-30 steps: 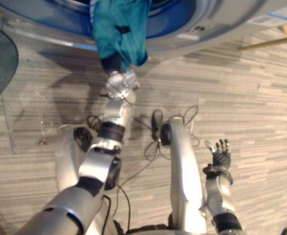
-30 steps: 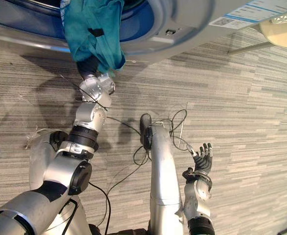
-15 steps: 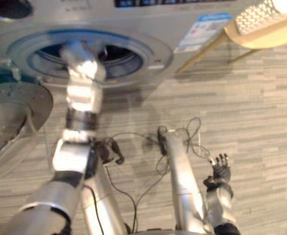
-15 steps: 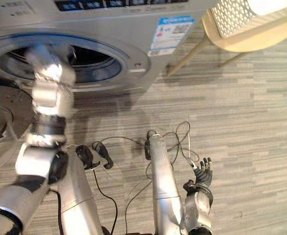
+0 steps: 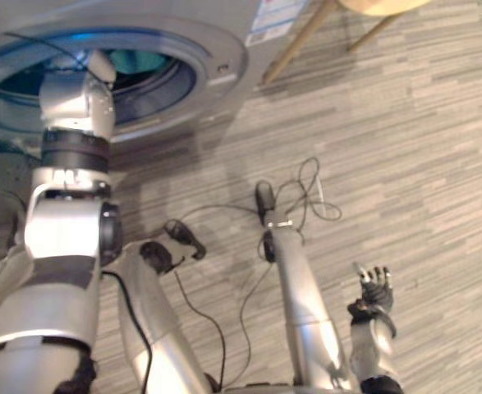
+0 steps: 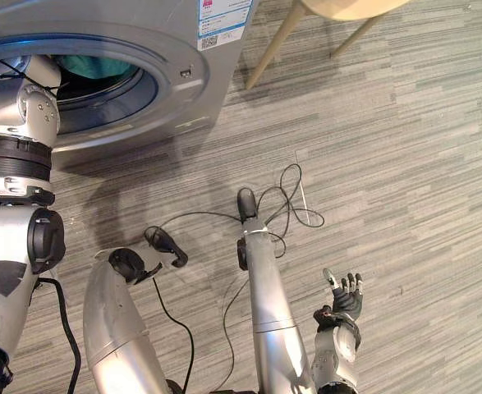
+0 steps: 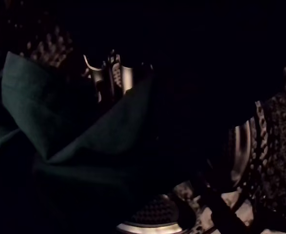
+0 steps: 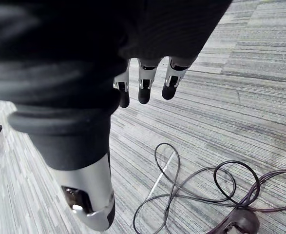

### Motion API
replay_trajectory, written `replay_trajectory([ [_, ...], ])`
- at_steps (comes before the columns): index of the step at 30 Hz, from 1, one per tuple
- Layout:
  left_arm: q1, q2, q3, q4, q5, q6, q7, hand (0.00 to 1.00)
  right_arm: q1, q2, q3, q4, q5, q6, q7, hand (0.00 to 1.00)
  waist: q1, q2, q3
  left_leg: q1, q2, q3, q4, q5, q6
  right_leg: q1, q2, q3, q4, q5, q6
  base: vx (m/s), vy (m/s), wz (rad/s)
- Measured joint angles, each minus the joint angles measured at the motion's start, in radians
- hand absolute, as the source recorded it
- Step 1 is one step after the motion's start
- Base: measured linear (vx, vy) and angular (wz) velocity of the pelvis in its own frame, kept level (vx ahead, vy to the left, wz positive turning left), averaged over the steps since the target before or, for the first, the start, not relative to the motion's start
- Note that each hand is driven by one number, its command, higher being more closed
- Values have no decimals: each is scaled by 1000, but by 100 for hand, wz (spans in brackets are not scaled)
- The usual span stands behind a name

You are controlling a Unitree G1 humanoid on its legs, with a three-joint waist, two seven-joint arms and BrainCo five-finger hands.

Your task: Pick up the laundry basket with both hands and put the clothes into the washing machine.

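Since a second ago the teal cloth (image 5: 138,61) has gone from hanging at the door ring to lying inside the washing machine (image 6: 183,90), and our head camera has swung as well.

At far left, our left arm (image 5: 76,107) reaches straight through the round opening. Its hand is inside the drum, and we cannot tell whether it is open or gripping. The left wrist view shows dark folds of cloth just ahead of it, deeper in the drum.

We judge that the next move is a straight pull back, since the ring sits close around the wrist and bare floor (image 5: 405,148) lies open behind.

Right of the machine, slanted wooden stool legs (image 5: 294,41) stand well clear.

At lower right, our right hand (image 6: 345,297) hangs open and empty over the floor, well apart from the machine.
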Motion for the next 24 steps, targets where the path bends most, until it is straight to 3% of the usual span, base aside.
replay_trajectory([
  [3,-16,-2,30,4,0,0,-4,0,0,7,2,2,0,-1,0,0,-7,0,0,-6,0,-4,-2,0,1,-1,-9,-14,-7,2,-1,-15,59,-4],
  [6,-36,-32,73,25,-6,-19,-18,0,5,14,13,8,0,-7,-2,0,-13,-4,-1,-11,-3,-22,7,0,13,1,-18,-34,7,41,19,2,46,8],
  [17,-30,-129,162,108,-144,-61,-43,0,6,15,70,-13,-1,-27,-7,0,-26,-18,-3,-26,9,-67,29,-5,6,-2,-6,-68,46,5,9,-23,37,0],
  [24,10,-177,202,115,-395,-85,-65,0,8,17,86,-62,-1,-26,-28,0,-29,-21,-5,-31,62,-45,47,-30,9,-5,43,-45,-9,44,20,-34,62,-30],
])
